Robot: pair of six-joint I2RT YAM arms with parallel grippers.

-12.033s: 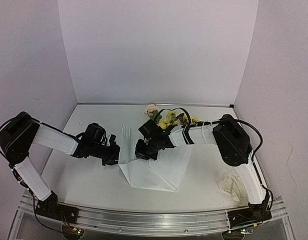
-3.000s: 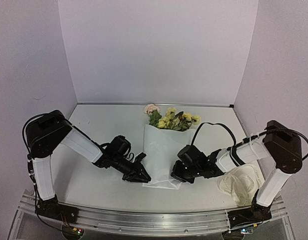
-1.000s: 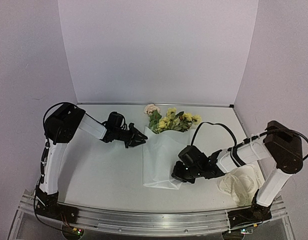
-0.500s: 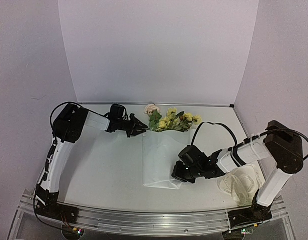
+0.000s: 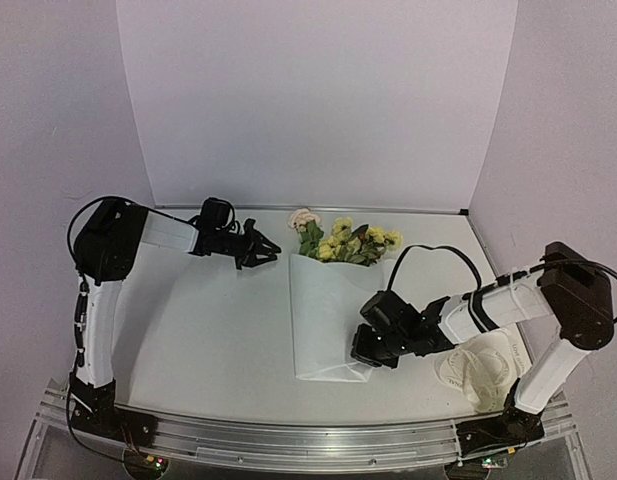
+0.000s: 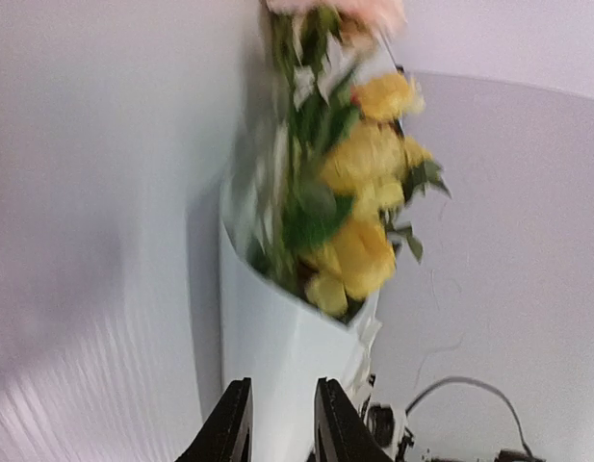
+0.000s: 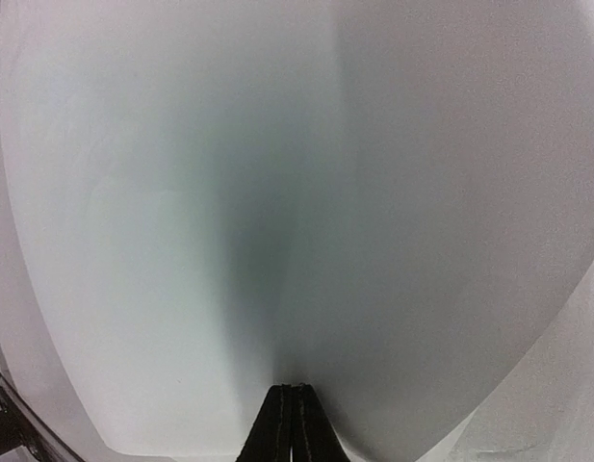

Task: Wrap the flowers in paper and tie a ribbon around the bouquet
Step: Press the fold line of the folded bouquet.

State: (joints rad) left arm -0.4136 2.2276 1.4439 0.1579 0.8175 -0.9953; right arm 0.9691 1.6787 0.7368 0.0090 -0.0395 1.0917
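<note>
The bouquet lies on the table: a long white cone of paper (image 5: 323, 310) with the flowers (image 5: 346, 241) sticking out of its far end, yellow blossoms, green leaves and a pale rose (image 5: 303, 217). My left gripper (image 5: 260, 247) hovers just left of the cone's mouth, open, with nothing between its fingers. In the left wrist view the left gripper (image 6: 282, 387) faces the paper (image 6: 277, 337) and the flowers (image 6: 364, 192). My right gripper (image 5: 360, 350) is shut on the paper's lower right edge. In the right wrist view the right gripper (image 7: 292, 388) pinches the paper (image 7: 277, 192), which fills the frame. The ribbon (image 5: 478, 368) lies looped at the near right.
Pale walls close the table on the left, back and right. The right arm's black cable (image 5: 428, 250) arcs over the table beside the bouquet. The metal rail (image 5: 288, 440) with both arm bases runs along the near edge.
My left gripper has swung toward the back of the table and slightly left, ending beside the cone's mouth. The right gripper and the bouquet have stayed put.
</note>
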